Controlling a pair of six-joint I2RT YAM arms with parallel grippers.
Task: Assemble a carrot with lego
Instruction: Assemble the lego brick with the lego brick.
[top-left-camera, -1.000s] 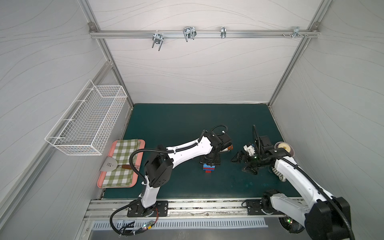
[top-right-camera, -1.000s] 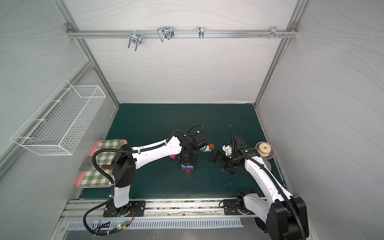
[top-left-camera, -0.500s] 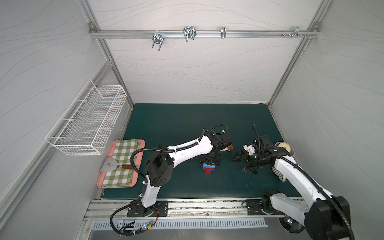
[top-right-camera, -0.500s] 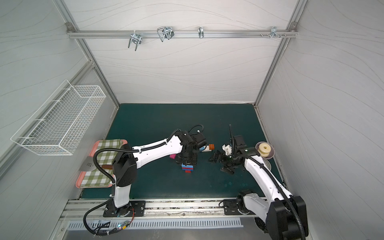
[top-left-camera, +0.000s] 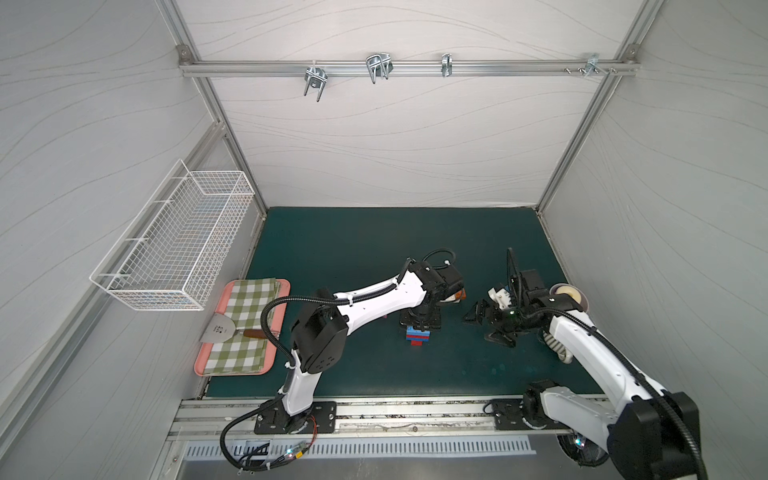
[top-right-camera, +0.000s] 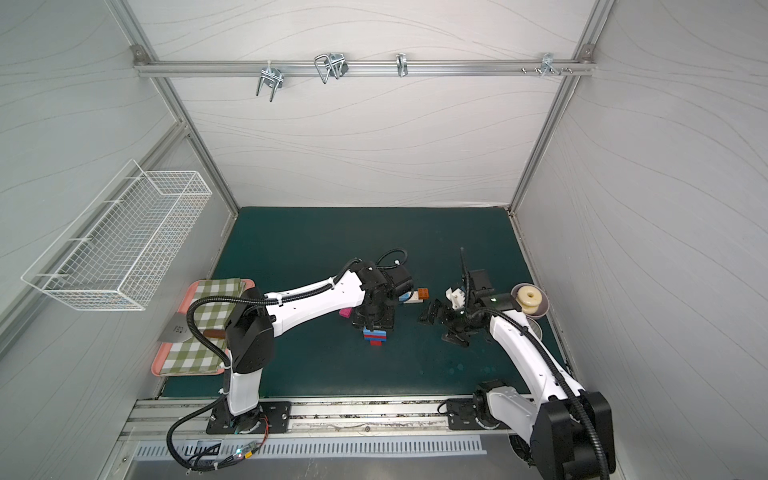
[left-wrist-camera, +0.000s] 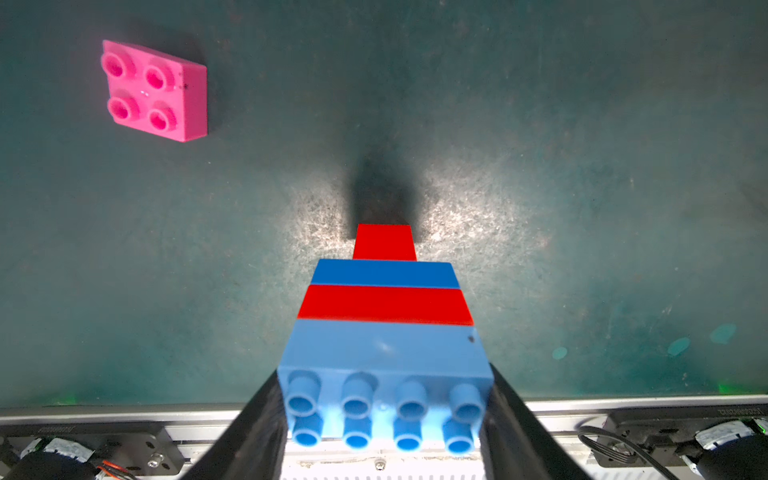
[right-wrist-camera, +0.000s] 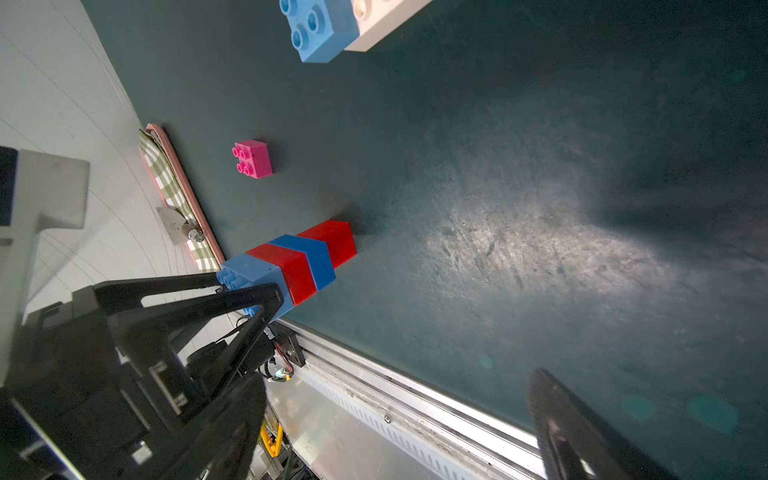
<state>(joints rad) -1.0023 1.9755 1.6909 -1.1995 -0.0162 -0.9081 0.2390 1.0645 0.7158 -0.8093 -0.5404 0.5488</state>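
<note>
my left claw (left-wrist-camera: 384, 409) is clamped on the top light-blue eight-stud plastic brick of the carrot stack (left-wrist-camera: 384, 303), one finger on each short end. under that brick come a red layer, a blue layer and a narrow red tip, and the tip is down on the dark green mat (top-left-camera: 353, 257). the stack stands upright near the mat's middle. my right claw (top-left-camera: 484, 328) hangs apart from it, jaws spread wide and holding nothing. a loose pink four-stud square brick (left-wrist-camera: 156, 91) lies on the mat, apart from the stack. a light-blue square brick (right-wrist-camera: 318, 29) touches a white oblong brick (right-wrist-camera: 382, 20), and a small orange brick (top-right-camera: 423, 293) is just beside them. the metal spatula (top-left-camera: 218, 329) on the green checked cloth (top-left-camera: 249, 299) carries small marks too small to read. faint lettering on a black plate (left-wrist-camera: 731, 412) by the front rail is too blurred to read.
</note>
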